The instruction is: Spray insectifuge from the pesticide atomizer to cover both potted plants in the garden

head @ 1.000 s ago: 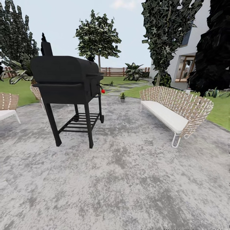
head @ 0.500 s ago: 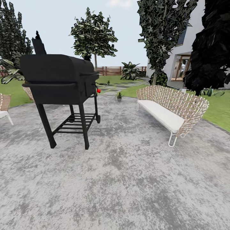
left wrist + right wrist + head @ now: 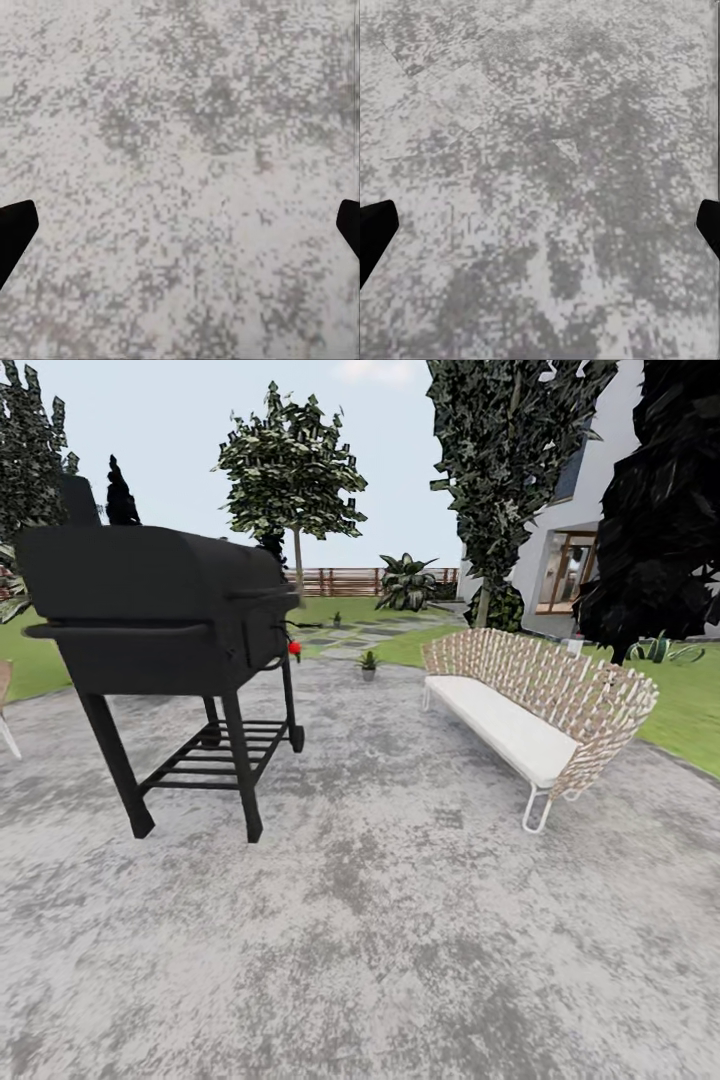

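Head view: round grey paved patio (image 3: pixel 400 920) takes up the lower and middle ground. Landmark for this entry is the black barbecue grill (image 3: pixel 160 610), standing on the patio on four legs with a slatted lower shelf. A small red knob (image 3: pixel 294 648) sits on the grill's end that faces the bench.

Well apart from the grill, across open paving, stands a woven bench (image 3: pixel 535 705) with a white seat cushion and white legs. Between grill and bench, further back at the patio's far edge, one potted plant (image 3: pixel 368 662) stands upright: small green rosette in a tiny grey pot. A second small plant (image 3: pixel 337 619) shows beyond the grill on the stepping stones (image 3: pixel 385 630); too small to say whether it is the other potted plant. The pesticide atomizer cannot be picked out.

Behind the grill: green lawn (image 3: pixel 690 705), brown slatted fence (image 3: pixel 350 580), a leafy tree (image 3: pixel 290 465), a large-leaved shrub (image 3: pixel 408 584). A white house (image 3: pixel 590 530) with a wood-framed window stands past the bench, on the far side from the grill.

Left wrist view: left gripper (image 3: pixel 180 232) points at mottled grey paving. Dark fingertips (image 3: pixel 15 232) show at the two edges, jaws spread wide, nothing between them.

Right wrist view: right gripper (image 3: pixel 540 232) likewise over the paving, fingertips (image 3: pixel 375 232) at the edges, jaws spread wide and holding nothing.
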Controlling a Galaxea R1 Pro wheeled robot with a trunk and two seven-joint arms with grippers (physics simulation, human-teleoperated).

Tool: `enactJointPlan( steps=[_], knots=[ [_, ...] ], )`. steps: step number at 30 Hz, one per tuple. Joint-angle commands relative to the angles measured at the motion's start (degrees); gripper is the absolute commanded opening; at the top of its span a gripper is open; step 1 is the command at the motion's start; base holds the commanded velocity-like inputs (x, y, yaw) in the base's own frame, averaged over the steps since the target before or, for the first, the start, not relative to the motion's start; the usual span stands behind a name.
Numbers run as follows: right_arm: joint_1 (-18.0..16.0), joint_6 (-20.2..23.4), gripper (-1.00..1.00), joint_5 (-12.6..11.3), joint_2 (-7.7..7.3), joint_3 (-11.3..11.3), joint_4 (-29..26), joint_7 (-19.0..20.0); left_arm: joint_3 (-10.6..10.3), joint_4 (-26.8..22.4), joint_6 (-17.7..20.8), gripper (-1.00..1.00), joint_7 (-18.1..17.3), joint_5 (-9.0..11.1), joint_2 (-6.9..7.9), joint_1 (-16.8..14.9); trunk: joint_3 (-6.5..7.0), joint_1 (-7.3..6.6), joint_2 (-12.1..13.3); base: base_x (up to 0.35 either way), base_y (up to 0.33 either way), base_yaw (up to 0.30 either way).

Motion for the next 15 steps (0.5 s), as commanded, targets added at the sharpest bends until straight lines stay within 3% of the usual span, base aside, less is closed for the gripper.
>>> enactJointPlan(
  steps=[1,15],
  knots=[
    [-0.03,-0.19,1.00,0.02,0.01,-0.04,0.06,-0.02,0.14,0.03,-0.19,1.00,0.05,-0.11,0.00,-0.03,-0.05,0.01,-0.02,0.240,-0.207,0.000],
    [-0.03,-0.21,1.00,-0.02,0.03,-0.04,0.04,-0.01,0.17,0.03,-0.19,1.00,0.14,-0.02,0.22,-0.03,-0.05,0.01,-0.02,0.234,-0.224,0.000]
  ],
)
